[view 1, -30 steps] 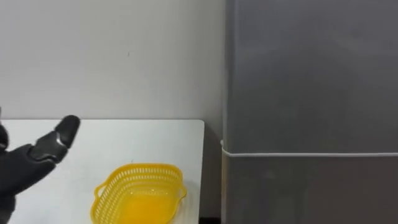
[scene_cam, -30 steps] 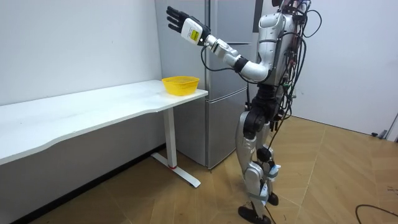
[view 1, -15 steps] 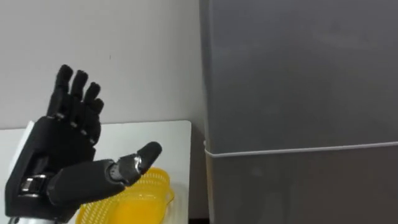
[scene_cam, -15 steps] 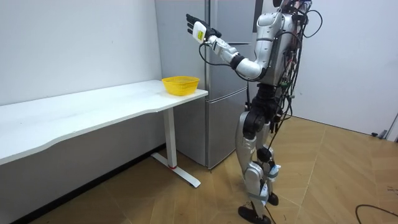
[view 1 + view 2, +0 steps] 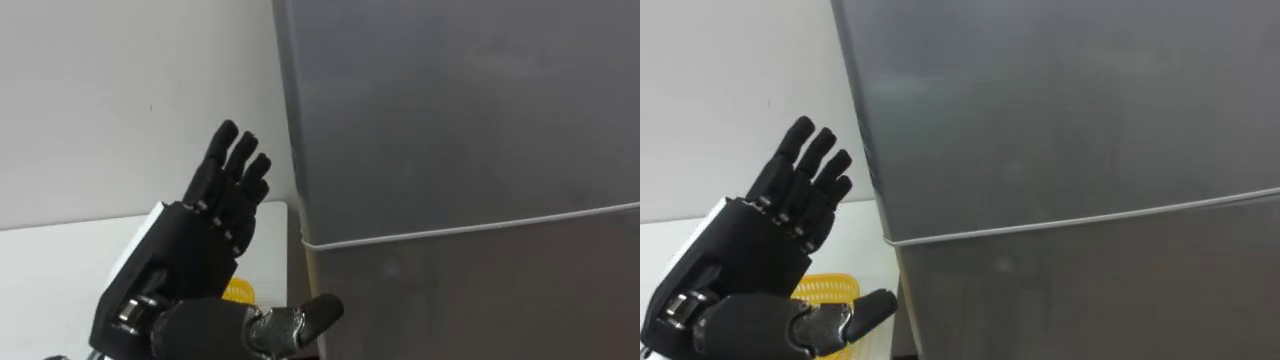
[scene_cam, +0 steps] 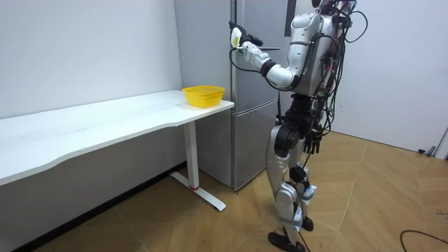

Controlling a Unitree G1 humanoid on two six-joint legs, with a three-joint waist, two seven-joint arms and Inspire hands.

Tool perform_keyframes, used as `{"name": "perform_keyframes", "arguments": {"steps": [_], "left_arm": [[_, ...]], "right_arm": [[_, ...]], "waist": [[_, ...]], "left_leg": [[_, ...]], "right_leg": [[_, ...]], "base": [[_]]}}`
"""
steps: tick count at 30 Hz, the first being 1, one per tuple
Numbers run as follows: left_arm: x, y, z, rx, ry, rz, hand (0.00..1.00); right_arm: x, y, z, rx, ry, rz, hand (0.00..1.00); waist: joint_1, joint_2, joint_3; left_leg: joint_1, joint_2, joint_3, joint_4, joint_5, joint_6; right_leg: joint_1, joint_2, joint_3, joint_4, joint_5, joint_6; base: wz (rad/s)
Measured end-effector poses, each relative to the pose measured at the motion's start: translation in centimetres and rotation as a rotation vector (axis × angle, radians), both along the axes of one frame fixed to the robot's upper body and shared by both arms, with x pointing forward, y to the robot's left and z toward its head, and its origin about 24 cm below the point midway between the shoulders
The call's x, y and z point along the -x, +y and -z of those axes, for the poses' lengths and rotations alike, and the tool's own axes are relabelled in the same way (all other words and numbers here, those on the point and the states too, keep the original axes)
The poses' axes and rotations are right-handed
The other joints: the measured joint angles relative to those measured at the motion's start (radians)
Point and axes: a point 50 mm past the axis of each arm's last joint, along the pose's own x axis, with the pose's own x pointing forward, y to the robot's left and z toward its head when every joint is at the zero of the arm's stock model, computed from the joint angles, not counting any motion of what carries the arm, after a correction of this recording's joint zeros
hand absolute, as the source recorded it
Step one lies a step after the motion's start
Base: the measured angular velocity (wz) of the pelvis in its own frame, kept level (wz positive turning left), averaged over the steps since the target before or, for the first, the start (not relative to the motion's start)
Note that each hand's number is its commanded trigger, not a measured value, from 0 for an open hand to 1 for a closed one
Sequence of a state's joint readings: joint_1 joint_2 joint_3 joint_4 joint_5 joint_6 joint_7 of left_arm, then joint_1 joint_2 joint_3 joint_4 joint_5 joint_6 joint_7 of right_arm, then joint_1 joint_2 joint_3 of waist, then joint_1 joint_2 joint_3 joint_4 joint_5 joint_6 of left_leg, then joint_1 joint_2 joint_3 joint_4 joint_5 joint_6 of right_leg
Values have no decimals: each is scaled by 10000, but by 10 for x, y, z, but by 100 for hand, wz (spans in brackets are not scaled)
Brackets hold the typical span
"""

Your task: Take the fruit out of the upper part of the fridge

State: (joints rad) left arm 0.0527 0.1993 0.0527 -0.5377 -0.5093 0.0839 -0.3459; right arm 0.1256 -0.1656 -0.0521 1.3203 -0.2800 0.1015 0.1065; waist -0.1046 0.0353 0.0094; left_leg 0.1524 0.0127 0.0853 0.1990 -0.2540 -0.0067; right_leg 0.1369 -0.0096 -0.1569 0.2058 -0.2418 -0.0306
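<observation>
The left hand (image 5: 192, 255) was held open beside the left edge of the fridge (image 5: 470, 295). The upper door (image 5: 460, 110) was judged stiff and smooth, perhaps best gripped at that edge.

Open left hand (image 5: 185, 270), from over the white table (image 5: 50, 265), now up close beside the fridge (image 5: 460, 130).

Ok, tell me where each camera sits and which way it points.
Left eye view: on the robot's head, facing the fridge doors; the open left robot hand is raised before them.
Right eye view: beside it, same scene; both share hand, fridge and yellow basket.
Room view: standing in the room, sideways on to the whole robot by the white table.
</observation>
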Motion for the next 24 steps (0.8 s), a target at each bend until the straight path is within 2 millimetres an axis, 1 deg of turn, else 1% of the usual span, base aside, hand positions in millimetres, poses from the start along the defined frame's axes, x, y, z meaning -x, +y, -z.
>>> {"name": "perform_keyframes", "arguments": {"steps": [3, 8, 12, 14, 20, 24], "left_arm": [[1, -2, -1, -249, -94, 372, 0], [2, -8, 0, -403, -116, 902, 0], [2, -8, 0, -445, -149, 1010, 0], [2, -8, 0, -459, -158, 1043, 0], [2, -9, 0, -467, -159, 1087, 0], [2, -10, 1, -439, -122, 1076, 0]], "right_arm": [[-2, -2, -1, -3, -1, -19, 0], [-6, -3, -1, 18, -66, -147, 0], [-8, -3, -1, 16, -98, -207, 0], [-10, -2, -1, 10, -89, -352, 0], [-10, -2, -1, 45, -84, -301, 0], [-10, -3, -1, 130, -61, -295, 0]], "waist": [[2, -34, 4], [5, -28, 3], [1, -22, 0], [3, -21, -1], [-2, 39, -23], [0, 70, -10]], "left_leg": [[8, -3, 5, 1, 1, 2], [-29, 6, 3, -10, 1, 2], [-28, 28, 1, -23, 1, 2], [-28, 93, 2, -40, 1, 1], [-28, 90, -2, -108, 1, 1], [-27, 90, -2, -108, 1, 1]], "right_leg": [[-9, 12, 85, 0, 9, 6], [-113, 28, 143, 8, 16, 4], [-126, 50, 172, 5, 20, -2], [-131, 64, 174, 2, 25, -9], [-91, 96, 164, -21, 36, -24], [-89, 95, 162, -19, 36, -25]], "base": [[-4], [-2], [-3], [0], [0], [0]]}}
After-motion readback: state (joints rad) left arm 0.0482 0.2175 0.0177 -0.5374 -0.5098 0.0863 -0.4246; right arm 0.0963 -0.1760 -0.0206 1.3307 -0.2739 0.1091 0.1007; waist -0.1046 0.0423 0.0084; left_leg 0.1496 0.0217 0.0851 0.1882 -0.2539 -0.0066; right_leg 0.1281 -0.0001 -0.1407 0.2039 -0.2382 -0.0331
